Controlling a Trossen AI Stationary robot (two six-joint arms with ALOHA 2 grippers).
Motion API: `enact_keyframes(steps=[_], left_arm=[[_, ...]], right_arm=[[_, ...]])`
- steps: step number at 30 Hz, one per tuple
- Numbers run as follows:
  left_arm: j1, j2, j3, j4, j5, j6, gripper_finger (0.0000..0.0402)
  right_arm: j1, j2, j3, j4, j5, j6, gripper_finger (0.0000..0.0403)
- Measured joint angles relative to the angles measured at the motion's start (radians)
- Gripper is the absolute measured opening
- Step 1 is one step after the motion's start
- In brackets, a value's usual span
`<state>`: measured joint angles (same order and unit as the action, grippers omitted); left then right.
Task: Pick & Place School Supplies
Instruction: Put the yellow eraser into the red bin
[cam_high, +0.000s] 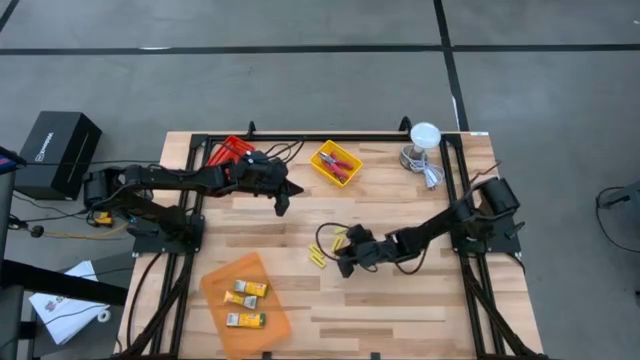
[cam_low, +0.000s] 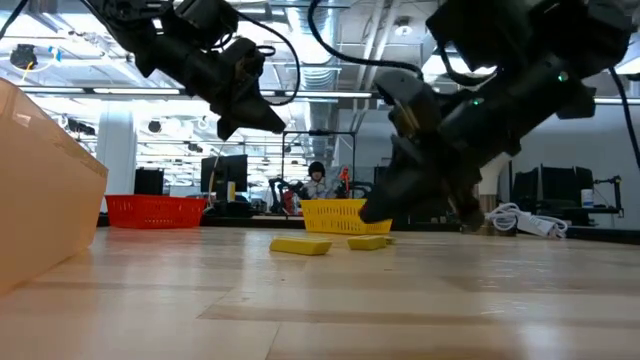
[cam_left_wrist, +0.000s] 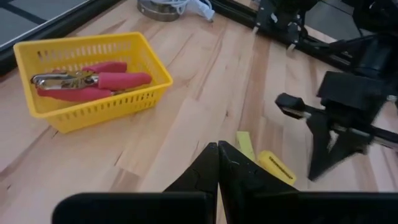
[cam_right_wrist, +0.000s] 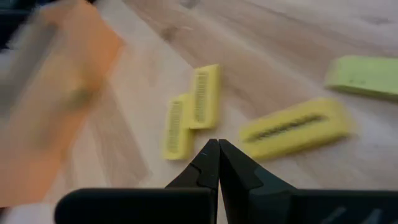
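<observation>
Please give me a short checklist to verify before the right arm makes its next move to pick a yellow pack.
1. Right hand empty: ok, fingers shut on nothing.
2. Right hand open for a grasp: not ok, shut.
3. Loose yellow packs in reach: ok, on the table just ahead of it.
4. Left hand clear of the packs: ok, near the yellow tray, shut and empty.
5. Orange tray has room: ok, three packs inside.
6. Packs touching each other: two side by side, so a clean single pick: cannot tell.
</observation>
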<state>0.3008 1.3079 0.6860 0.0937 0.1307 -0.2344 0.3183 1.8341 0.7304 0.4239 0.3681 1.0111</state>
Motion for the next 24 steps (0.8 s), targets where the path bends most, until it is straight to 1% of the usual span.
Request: enact_keyframes(steps=[2, 9, 15, 24], left_arm=[[0.000, 0.000, -0.004, -0.001, -0.001, -0.001, 0.0000], [0.000, 0.000, -0.005, 0.004, -0.011, -0.001, 0.0000], [0.000, 0.000, -0.005, 0.005, -0.011, -0.001, 0.0000], [0.000, 0.000, -0.005, 0.003, -0.019, -0.002, 0.0000]], right_arm=[[-0.001, 0.014, 0.003, 0.033, -0.013, 0.000, 0.0000], [-0.023, 0.006, 0.001, 0.026, -0.029, -0.025, 0.0000], [-0.068, 0.003, 0.001, 0.023, -0.034, -0.060, 0.0000], [-0.119, 0.003, 0.001, 0.004, -0.093, -0.106, 0.0000]])
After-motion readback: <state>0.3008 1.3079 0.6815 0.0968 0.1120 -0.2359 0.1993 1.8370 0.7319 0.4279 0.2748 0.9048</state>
